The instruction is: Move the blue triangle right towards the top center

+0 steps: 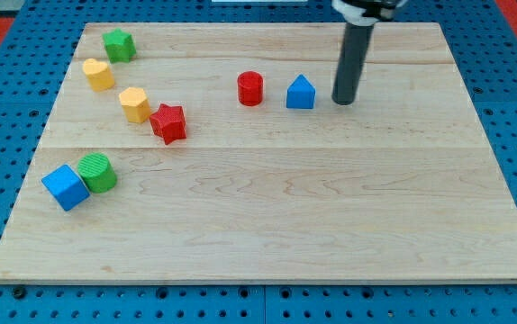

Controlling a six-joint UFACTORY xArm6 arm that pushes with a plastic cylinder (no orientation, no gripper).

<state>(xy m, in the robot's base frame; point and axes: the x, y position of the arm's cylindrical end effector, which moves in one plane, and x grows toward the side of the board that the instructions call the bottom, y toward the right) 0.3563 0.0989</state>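
My tip (343, 101) stands just right of the blue triangle (301, 93), upper centre; the dark rod-shaped end effector shows; it can push up and left from there.

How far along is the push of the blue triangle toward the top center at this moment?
Not finished: the blue triangle still sits below the board's top center, just right of the red cylinder. In hand: my tip rests on the board just right of the triangle, with a small gap, not touching. Left: the push up and left to the top center, with the tip on the triangle's right side.
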